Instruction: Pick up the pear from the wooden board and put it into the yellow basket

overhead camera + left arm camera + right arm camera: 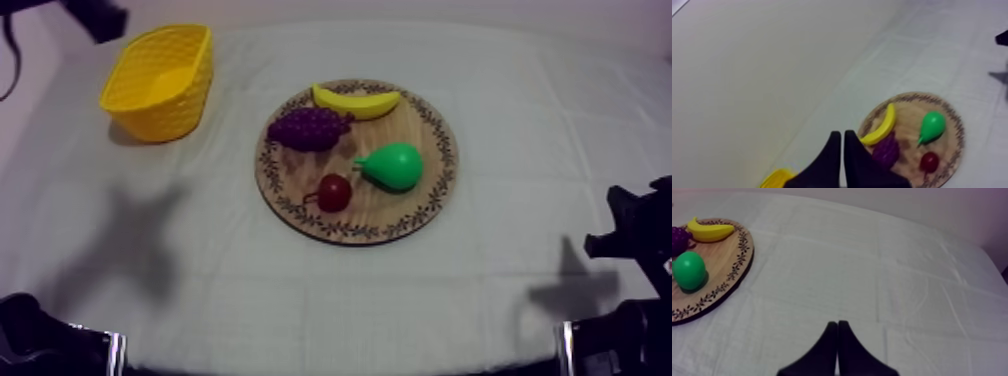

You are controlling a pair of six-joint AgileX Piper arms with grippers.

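The green pear (392,166) lies on the right half of the round wooden board (400,215), mid-table. The yellow basket (160,80) stands empty at the far left. My left gripper (842,134) is shut on nothing, its fingers a narrow wedge high above the table, between the basket's edge (776,177) and the board (908,121); the pear (932,127) lies well beyond it. My left arm (95,16) comes in at the upper left, over the basket. My right gripper (837,323) is shut and empty, low over bare cloth, well to the right of the board (719,263) and pear (688,270).
Also on the board are a banana (355,101) at the far rim, a bunch of grapes (308,128) to the left and a small red fruit (333,192) at the front. My right arm (628,235) sits at the table's right edge. Open cloth surrounds the board.
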